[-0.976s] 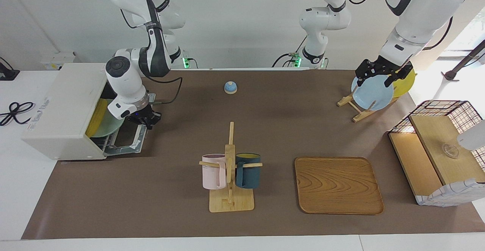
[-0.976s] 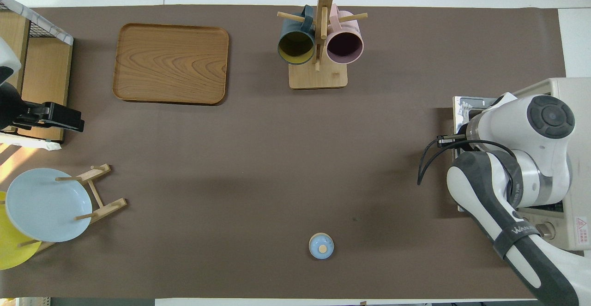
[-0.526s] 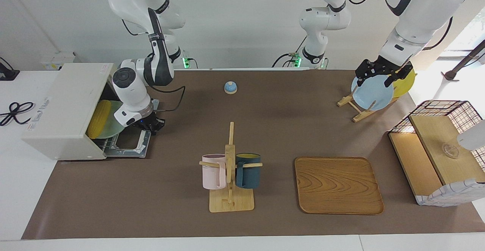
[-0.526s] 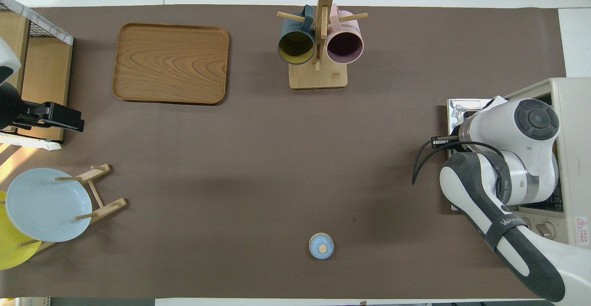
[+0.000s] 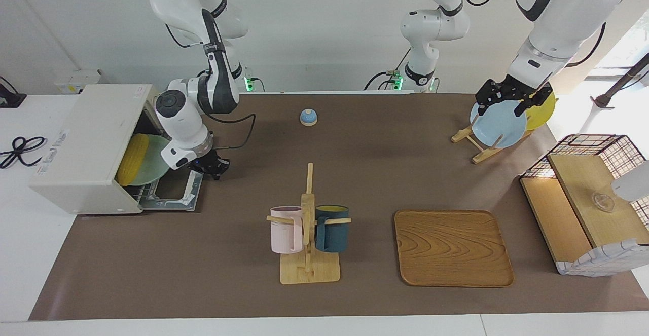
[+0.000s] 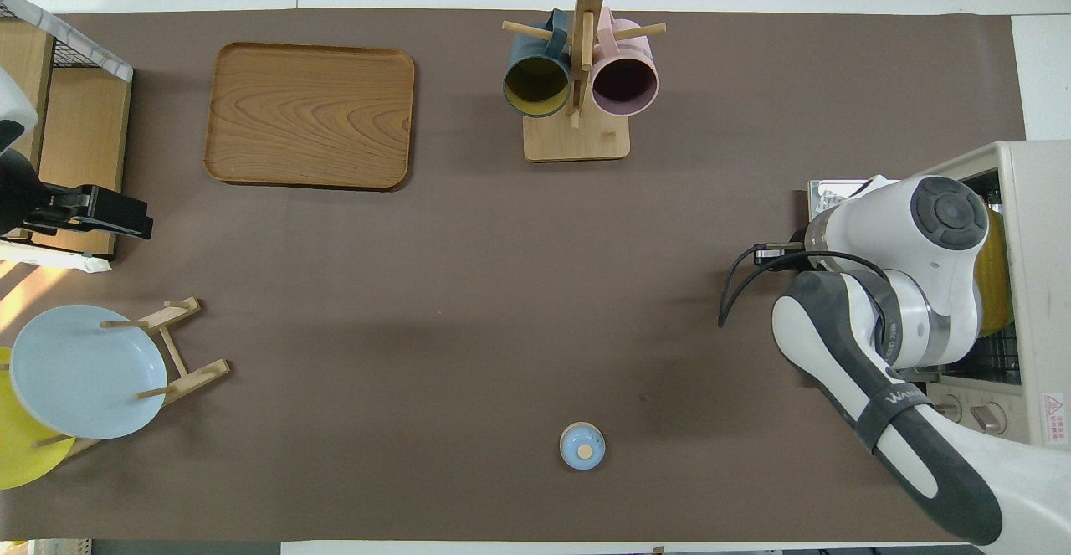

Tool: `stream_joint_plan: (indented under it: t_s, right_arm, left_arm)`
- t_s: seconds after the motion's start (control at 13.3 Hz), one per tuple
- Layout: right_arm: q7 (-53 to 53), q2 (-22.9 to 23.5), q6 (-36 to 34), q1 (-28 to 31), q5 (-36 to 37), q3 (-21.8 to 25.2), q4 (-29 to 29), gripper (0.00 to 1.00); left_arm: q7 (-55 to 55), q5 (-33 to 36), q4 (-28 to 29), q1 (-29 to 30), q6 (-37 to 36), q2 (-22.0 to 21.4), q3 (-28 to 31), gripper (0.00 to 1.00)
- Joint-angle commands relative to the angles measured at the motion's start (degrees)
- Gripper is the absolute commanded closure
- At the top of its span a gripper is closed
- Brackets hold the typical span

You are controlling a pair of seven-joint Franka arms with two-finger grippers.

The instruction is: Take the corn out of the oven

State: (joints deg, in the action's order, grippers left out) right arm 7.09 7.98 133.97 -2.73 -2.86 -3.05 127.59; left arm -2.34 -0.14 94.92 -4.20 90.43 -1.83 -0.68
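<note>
Your oven [image 5: 88,146] sits at the right arm's end of the table, and its door [image 5: 175,190] is down flat. The corn [image 5: 133,158] lies inside on a pale green plate [image 5: 152,159], right at the open front. So the door step looks done, and the corn is not out yet.

Your right gripper [image 5: 212,166] hangs low over the edge of the door, just in front of the oven. I cannot tell if its fingers are spread or pressed together, and it holds nothing that I can see.

Your left gripper [image 5: 511,96] waits beside the blue plate [image 5: 497,123] on the plate stand [image 5: 474,143], at the left arm's end of the table. Its fingers look spread.

I think your next move is to reach into the oven for the corn. You need to go in low, under the oven's top, and pinch the corn around its middle. Take care not to bump the green plate or the door.
</note>
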Motion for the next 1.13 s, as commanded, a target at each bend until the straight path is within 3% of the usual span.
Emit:
stream_joint_plan:
  t_s: [0.0,0.08,0.23,0.3,0.38,0.68,1.05]
  right_arm:
    - [1.5,-3.4,-9.7,-1.0,-0.4,0.7,-4.4,1.0]
    - [1.5,-5.1,-13.5,-0.4,0.4,0.9,-5.7,1.0]
    - [1.5,-7.9,-18.0,1.6,4.3,1.0,-6.2,0.72]
    - [1.5,-8.6,-19.2,2.3,7.0,1.0,-6.2,0.66]
    - [1.5,-8.9,-20.2,3.9,8.3,0.9,-6.2,0.52]
    - [-3.5,-9.7,-19.8,9.0,8.6,0.9,-4.5,0.5]
    - [-10.0,-10.8,-13.8,11.6,8.6,0.9,0.3,0.55]
  left_arm:
    - [-0.5,0.7,1.2,0.4,0.7,-1.2,-0.4,0.0]
    - [-0.5,0.7,1.2,0.5,0.7,-1.2,-0.4,0.0]
    - [-0.5,0.8,1.2,0.5,0.7,-1.2,-0.4,0.0]
    - [-0.5,0.7,1.2,0.5,0.7,-1.2,-0.4,0.0]
    - [-0.5,0.7,1.2,0.4,0.7,-1.2,-0.4,0.0]
    - [-0.5,0.7,1.2,0.5,0.7,-1.2,-0.4,0.0]
    - [-0.5,0.7,1.2,0.4,0.7,-1.2,-0.4,0.0]
